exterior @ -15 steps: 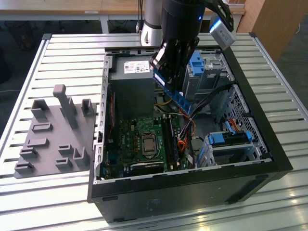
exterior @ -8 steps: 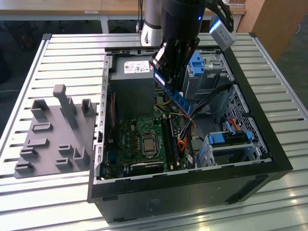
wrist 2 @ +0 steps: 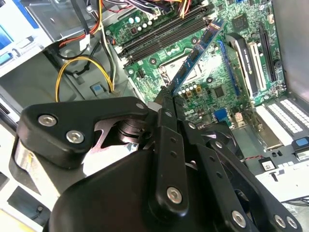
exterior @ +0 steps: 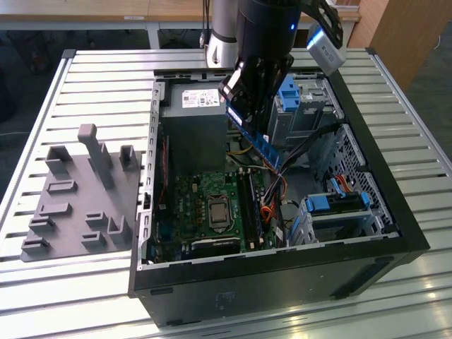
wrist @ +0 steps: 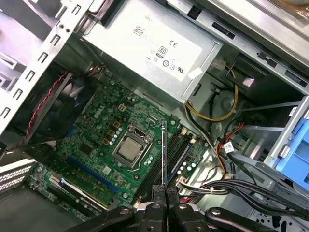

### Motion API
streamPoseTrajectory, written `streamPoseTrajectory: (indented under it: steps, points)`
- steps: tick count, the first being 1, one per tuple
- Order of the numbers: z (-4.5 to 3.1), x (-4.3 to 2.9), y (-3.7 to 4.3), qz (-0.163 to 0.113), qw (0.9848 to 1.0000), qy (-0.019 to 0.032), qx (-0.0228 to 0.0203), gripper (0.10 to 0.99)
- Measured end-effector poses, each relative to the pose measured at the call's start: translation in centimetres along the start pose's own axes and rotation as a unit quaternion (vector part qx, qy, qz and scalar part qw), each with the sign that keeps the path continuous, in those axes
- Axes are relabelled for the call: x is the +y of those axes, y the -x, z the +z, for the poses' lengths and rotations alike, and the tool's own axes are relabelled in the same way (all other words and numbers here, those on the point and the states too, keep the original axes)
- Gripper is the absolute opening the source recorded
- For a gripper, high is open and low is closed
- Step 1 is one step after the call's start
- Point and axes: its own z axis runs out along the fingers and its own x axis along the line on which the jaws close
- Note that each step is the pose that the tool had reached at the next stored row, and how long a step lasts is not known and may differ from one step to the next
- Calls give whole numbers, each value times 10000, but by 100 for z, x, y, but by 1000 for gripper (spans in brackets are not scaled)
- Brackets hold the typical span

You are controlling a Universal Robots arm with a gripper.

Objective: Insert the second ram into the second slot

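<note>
Open case [exterior: 282,258]: claw [exterior: 239,100] grips second ram [exterior: 265,147], tilted above slots [exterior: 251,206].

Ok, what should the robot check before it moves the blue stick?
1. The blue stick held by the gripper: ok, shut on it.
2. Stick seated in the slots: not ok, it hangs above the green board.
3. Stick level: not ok, tilted in the exterior view.
4. Stick lined up with the slots: cannot tell.
5. The cables clear of the slots: cannot tell.
</note>
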Motion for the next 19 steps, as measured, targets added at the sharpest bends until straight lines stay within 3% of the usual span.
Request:
streamPoseTrajectory:
  steps: [19]
  points:
    - [0,0,0,267,9996,-4,-10,129]
